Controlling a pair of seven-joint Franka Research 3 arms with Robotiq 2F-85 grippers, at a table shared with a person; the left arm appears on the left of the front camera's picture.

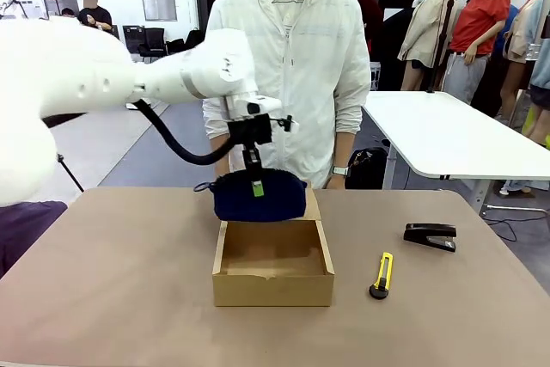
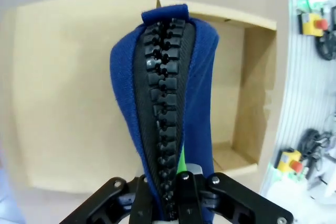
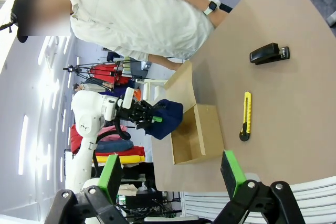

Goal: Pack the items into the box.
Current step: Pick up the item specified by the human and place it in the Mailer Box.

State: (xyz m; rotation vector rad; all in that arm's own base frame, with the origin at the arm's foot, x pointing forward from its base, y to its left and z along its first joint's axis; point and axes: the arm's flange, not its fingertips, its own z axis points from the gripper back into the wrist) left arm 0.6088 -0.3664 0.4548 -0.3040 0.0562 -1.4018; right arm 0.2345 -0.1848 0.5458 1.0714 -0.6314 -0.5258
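The pouch [image 1: 266,199] hangs just below your left tool [image 1: 255,182], which is clenched on its zip seam. It looks to be over the far wall of the box [image 1: 273,288] and the flap, not squarely over the opening. Release there and it will likely drape across the rim or land on the flap. It looks nearly as wide as the box, so a skewed drop could catch an end on a side wall. The thin pinch on soft fabric could also slip. The pouch is dark blue, plump and soft, with a chunky black zip. The stapler [image 1: 430,235] and a yellow knife [image 1: 382,274] lie on the tabletop [image 1: 112,281], well to that tool's right. Your right tool [image 3: 171,171] is released and empty.
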